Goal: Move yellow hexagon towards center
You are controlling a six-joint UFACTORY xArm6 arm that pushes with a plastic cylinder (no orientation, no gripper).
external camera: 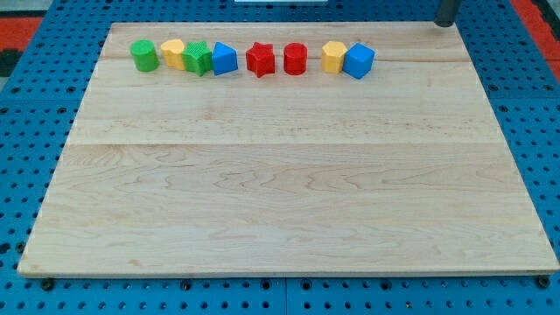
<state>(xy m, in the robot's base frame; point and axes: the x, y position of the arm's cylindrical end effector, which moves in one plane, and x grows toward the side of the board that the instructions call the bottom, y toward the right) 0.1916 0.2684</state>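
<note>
Several blocks stand in a row along the board's top edge. From the view's left they are a green cylinder (144, 55), a yellow block (173, 53) of unclear shape, a green star (199, 59), a blue block (225, 59), a red star (260, 59), a red cylinder (296, 59), a yellow hexagon (333, 56) and a blue cube (358, 61). The yellow hexagon touches the blue cube on its right. My tip (446, 24) is at the view's top right, just past the board's top edge, well right of the blue cube and apart from all blocks.
The wooden board (280, 192) lies on a blue perforated table (542, 131). Red surface (26, 22) shows in the view's top corners.
</note>
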